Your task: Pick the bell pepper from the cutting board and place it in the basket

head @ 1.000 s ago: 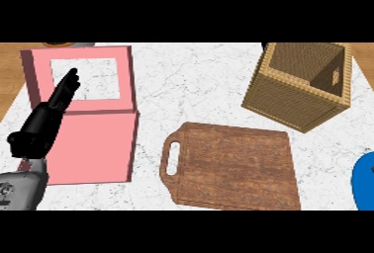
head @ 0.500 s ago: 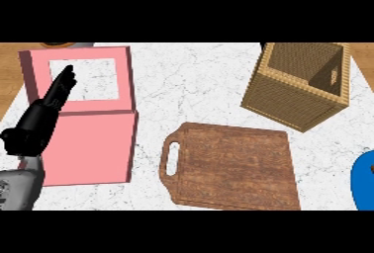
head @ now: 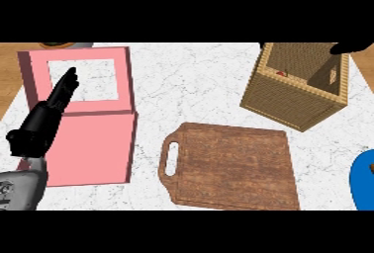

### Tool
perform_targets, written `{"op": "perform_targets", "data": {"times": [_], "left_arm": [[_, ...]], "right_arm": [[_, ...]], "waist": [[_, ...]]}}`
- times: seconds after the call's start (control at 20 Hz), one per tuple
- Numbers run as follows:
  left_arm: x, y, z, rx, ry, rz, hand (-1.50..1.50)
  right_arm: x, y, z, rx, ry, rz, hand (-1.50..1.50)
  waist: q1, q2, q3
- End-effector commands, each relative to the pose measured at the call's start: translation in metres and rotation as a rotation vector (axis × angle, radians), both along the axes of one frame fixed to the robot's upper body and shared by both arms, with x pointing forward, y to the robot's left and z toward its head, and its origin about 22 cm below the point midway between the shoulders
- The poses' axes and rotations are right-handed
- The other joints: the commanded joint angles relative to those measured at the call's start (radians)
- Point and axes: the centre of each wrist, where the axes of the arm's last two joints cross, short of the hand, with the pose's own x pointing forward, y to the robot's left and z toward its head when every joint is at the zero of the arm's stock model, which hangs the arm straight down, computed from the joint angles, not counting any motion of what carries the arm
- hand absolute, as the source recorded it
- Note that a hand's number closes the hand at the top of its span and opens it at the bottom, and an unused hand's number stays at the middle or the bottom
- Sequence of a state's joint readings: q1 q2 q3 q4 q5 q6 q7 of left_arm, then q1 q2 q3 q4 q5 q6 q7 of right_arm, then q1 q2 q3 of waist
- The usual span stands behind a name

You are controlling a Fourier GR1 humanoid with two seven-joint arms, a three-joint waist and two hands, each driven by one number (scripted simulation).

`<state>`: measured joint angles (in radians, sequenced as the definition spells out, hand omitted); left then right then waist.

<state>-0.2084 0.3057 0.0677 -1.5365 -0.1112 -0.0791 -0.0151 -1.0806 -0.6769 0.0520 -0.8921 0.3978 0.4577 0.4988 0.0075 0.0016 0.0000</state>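
Bell pepper (head: pixel 281 73) shows only as a small red speck w/ a bit of green, inside the basket (head: pixel 292 101) against its left inner wall; too little visible to tell its long axis or which way it points. Basket is a woven tan box, tilted in view, open top facing up, at the counter's upper right. Just above its top right corner a dark shape at the edge is the right hand (head: pixel 350 48); can't tell how its fingers stand. Cutting board (head: pixel 234 168), brown wood w/ a handle slot on its left side, lies below and left of the basket, apart from it. Pink frame (head: pixel 84 116) lies at the left. Left hand (head: pixel 45 118) rests over it, fingers straight, holding nothing. Blue object (head: pixel 363 183) at right edge.
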Motion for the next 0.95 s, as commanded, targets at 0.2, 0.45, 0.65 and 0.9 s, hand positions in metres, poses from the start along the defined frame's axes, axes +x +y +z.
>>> {"op": "perform_targets", "data": {"times": [0.2,0.45,0.65,0.9], "left_arm": [[-0.003,-0.013,0.000,-0.009,-0.014,0.005,0.00],[-0.005,-0.004,0.009,0.015,-0.015,-0.003,0.00],[-0.003,0.007,0.010,-0.007,-0.003,0.003,0.00],[-0.001,-0.004,0.001,-0.004,-0.005,0.017,0.00]], "right_arm": [[-0.001,-0.015,0.010,0.365,-0.232,-0.107,-1.50],[-0.016,-0.060,0.021,0.522,-0.450,-0.322,-1.50],[-0.029,-0.095,0.023,0.572,-0.537,-0.443,-1.50],[-0.061,-0.151,0.015,0.590,-0.625,-0.545,-1.50]], "waist": [[0.005,0.000,0.001],[-0.003,-0.002,0.001],[-0.003,0.001,0.001],[-0.014,-0.002,0.001]]}}
